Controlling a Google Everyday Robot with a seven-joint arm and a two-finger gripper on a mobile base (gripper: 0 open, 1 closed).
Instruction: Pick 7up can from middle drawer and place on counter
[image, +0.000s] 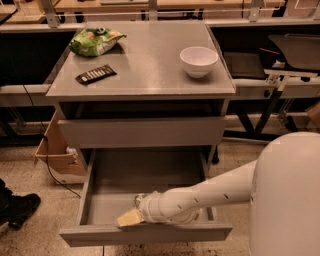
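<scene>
Reaching down from the right, the robot's white arm (215, 192) stretched across the open middle drawer (86, 187) and ended close to that drawer's front wall. Above the drawer sat the bench (145, 65), and between the two a closed drawer front (142, 131) hung over the back of the tray. On the bench, a white bowl (199, 61) stood above the drawer's right side. A green snack bag (95, 41) and a dark flat bar (96, 74) lay above its left side. The claw (131, 218) sat low inside the drawer, just behind the front wall and left of centre. Whether it was apart or clamped on anything could not be told. The 7up can did not show plainly; it was probably hidden at the claw, near the drawer's front.

For a sound pick, the claw would need to take the can squarely by its sides and lift it over the front wall. It should then draw outward before climbing, since the closed front above left little headroom. The bare stretch of bench above the drawer's centre, between bar and bowl, offered the easiest landing room.
</scene>
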